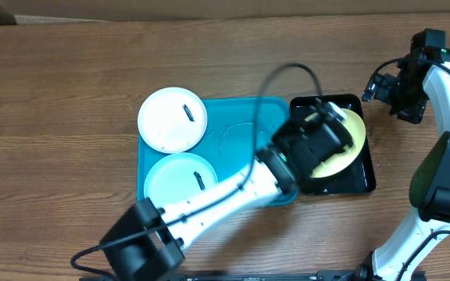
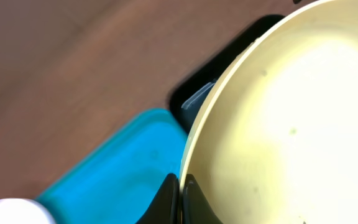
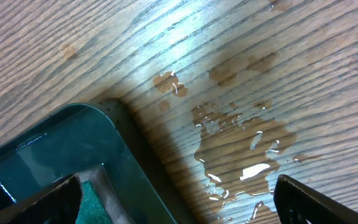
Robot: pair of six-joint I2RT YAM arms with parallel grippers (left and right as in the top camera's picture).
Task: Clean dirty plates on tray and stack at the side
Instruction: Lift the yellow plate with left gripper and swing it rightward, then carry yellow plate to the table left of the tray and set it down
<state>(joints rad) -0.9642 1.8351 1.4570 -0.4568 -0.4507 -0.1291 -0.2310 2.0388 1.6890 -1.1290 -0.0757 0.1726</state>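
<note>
My left gripper (image 1: 325,133) is shut on the rim of the yellow-green plate (image 1: 350,152) and holds it tilted over the black tray (image 1: 366,178). In the left wrist view both fingers (image 2: 169,199) pinch the edge of that plate (image 2: 278,124). A white plate (image 1: 172,119) and a pale blue plate (image 1: 180,178), each with a dark smear, lie at the left end of the turquoise tray (image 1: 241,133). Off to the right of the black tray, my right gripper (image 1: 401,90) hangs open and empty; its wrist view shows the gripper (image 3: 179,208) over wet wood.
A puddle of water (image 3: 241,149) lies on the wooden table beside the black tray's corner (image 3: 55,149). A green sponge (image 3: 92,202) sits inside that tray. The left arm stretches across the turquoise tray (image 2: 123,174) from the front.
</note>
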